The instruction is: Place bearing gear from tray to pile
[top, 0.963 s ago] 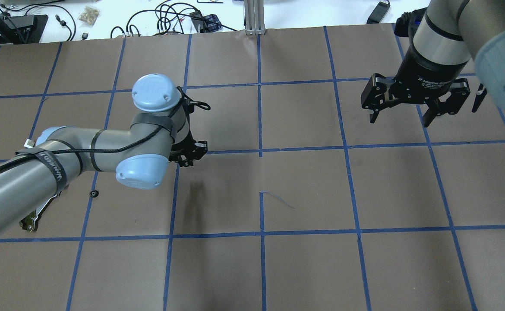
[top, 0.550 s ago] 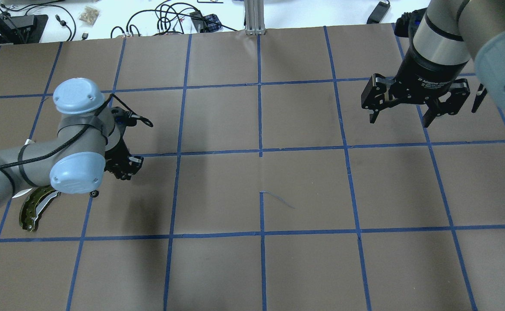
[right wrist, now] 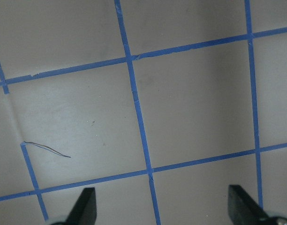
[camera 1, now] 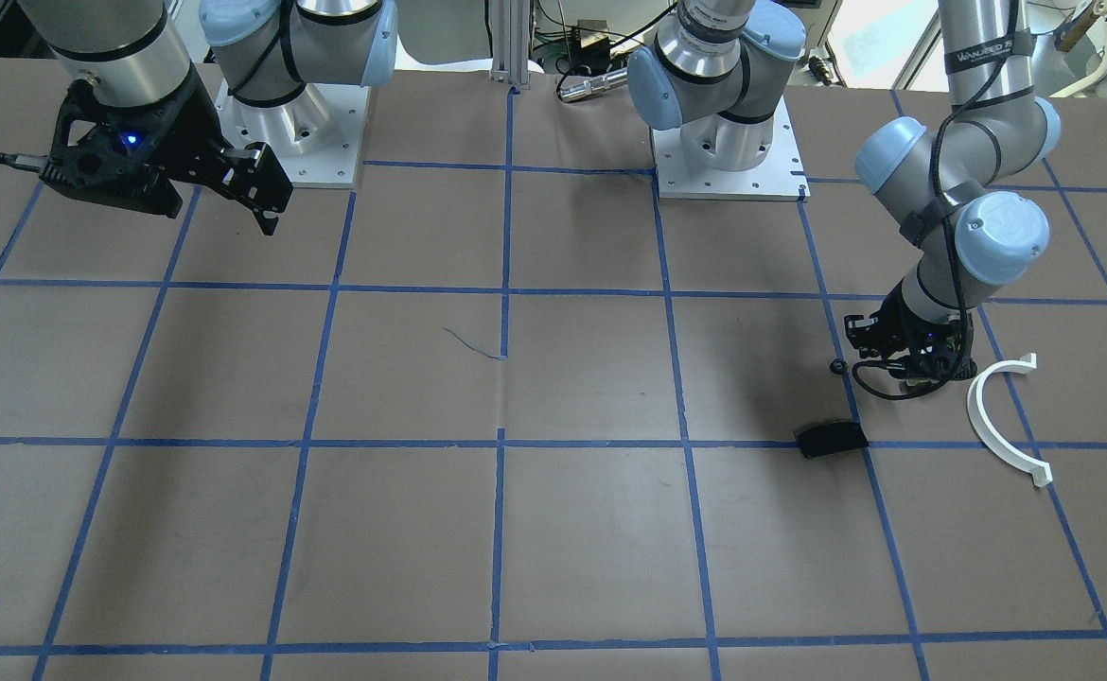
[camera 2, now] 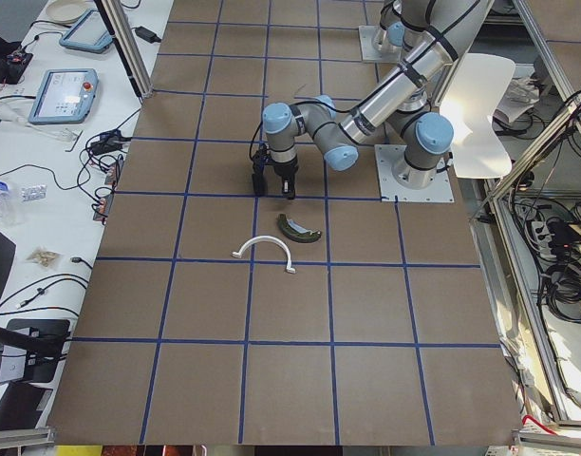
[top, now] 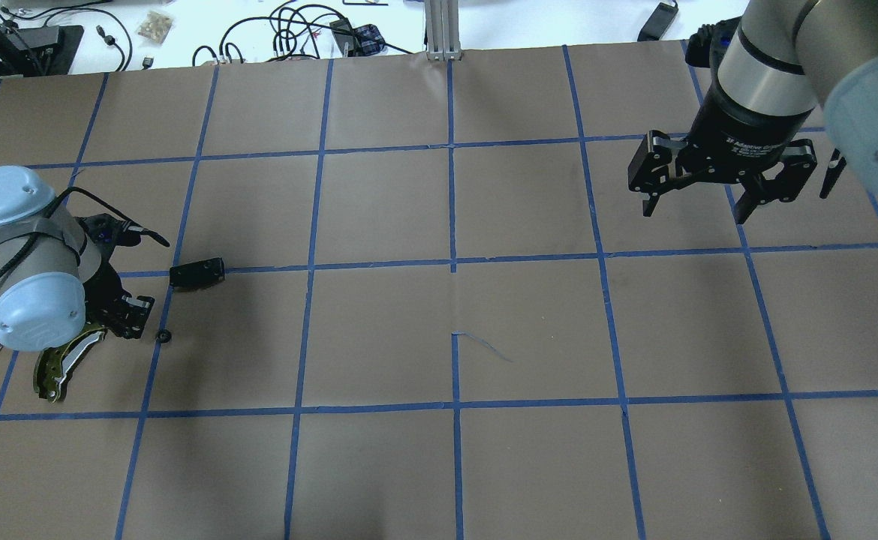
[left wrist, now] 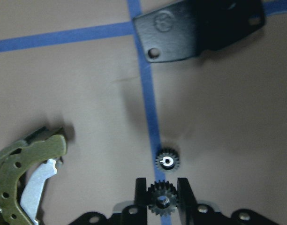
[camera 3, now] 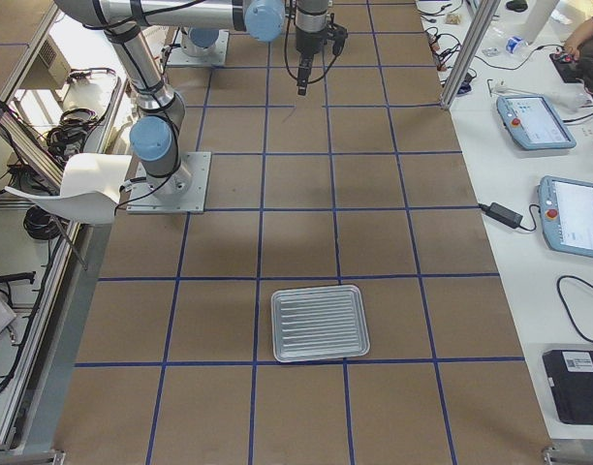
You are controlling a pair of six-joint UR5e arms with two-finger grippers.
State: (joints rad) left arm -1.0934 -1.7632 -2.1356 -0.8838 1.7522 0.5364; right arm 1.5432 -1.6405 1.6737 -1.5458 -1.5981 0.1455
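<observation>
My left gripper (left wrist: 161,188) is shut on a small black bearing gear (left wrist: 161,203), held low over blue tape. A second small gear (left wrist: 167,162) lies on the table just ahead of it, also seen in the overhead view (top: 162,336). The pile surrounds it: the olive-green brake shoe (top: 60,370) beside the gripper (top: 128,315), the black plate (top: 196,273) ahead, and the white half-ring arc (camera 1: 1003,421). My right gripper (top: 709,191) is open and empty, high over the far right of the table. The silver tray (camera 3: 319,323) shows whole only in the exterior right view.
The table is brown paper with a blue tape grid. Cables and devices lie beyond its far edge (top: 296,30). The two arm bases (camera 1: 729,142) stand at the robot's side. Operator pendants (camera 3: 573,213) sit on a side bench.
My left arm has swung left across the table to the pile, still holding the gear, and the black plate and brake shoe are now uncovered. The right arm has not moved.
</observation>
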